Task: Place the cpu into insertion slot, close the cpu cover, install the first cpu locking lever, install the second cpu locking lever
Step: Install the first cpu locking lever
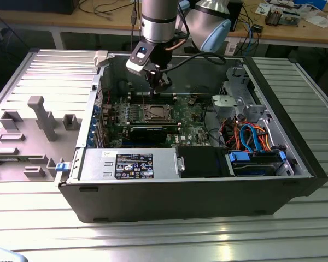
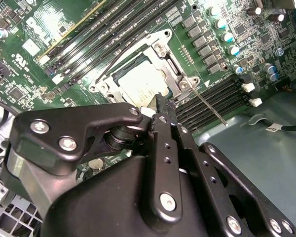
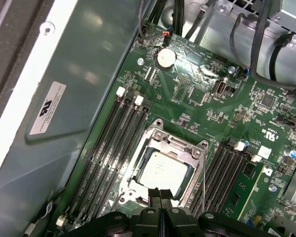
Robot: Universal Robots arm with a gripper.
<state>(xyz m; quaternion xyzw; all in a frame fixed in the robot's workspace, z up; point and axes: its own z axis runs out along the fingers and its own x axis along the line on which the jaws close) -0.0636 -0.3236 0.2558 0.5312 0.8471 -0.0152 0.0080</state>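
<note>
Gripper (image 3: 160, 195) fingers are pressed together with nothing held, tip at the cpu cover (image 3: 196, 157) edge. The cpu (image 3: 163, 170) sits in the insertion slot (image 3: 142, 159), cover lying over it. One locking lever (image 2: 207, 106) juts free. Judgement: contact belongs on metal frame or wire, clear of the chip.

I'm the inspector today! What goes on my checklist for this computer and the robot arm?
Surface: grey ribbed metal table carrying an open black computer case.
Job's things: silver-grey square chip sits in the silver-rimmed socket; thin silver frame cover lies down around it; one thin metal lever rod sticks out over the long black memory slots.
Clutter: grey plastic holder shapes at the exterior view's left.
Pincer: black pincer, shut, poised by the socket's edge.
Cables: orange and blue cables inside the case.
Surroundings: wooden bench behind.
</note>
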